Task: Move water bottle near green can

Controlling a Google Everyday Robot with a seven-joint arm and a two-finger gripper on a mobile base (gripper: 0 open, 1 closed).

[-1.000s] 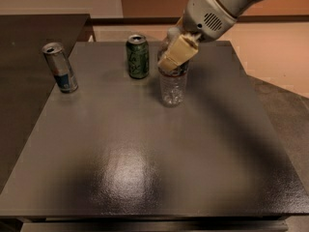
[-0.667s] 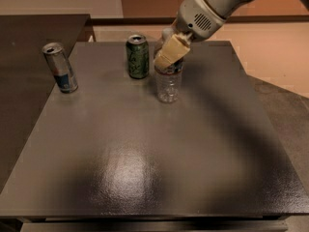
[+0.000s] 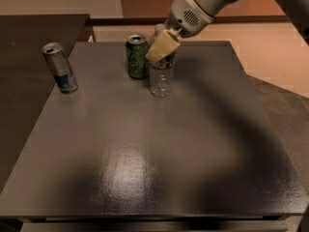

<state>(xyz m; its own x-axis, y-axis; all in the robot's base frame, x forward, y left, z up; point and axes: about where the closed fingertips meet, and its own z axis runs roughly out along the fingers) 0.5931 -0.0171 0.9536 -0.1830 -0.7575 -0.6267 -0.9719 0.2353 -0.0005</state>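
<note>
The water bottle (image 3: 161, 80) is clear ribbed plastic and stands upright on the dark table (image 3: 145, 158), just right of the green can (image 3: 137, 56), with a small gap between them. My gripper (image 3: 162, 46) comes in from the upper right and is shut on the bottle's top. A tan finger (image 3: 159, 48) covers part of the bottle's upper body. The green can stands upright near the table's far edge.
A slim silver and blue can (image 3: 60, 67) stands at the table's far left. A darker counter (image 3: 29, 37) lies to the left of the table. Bare floor lies beyond the right edge (image 3: 285, 86).
My gripper has moved left with the water bottle in it, bringing the bottle closer to the green can. The cans have not moved.
</note>
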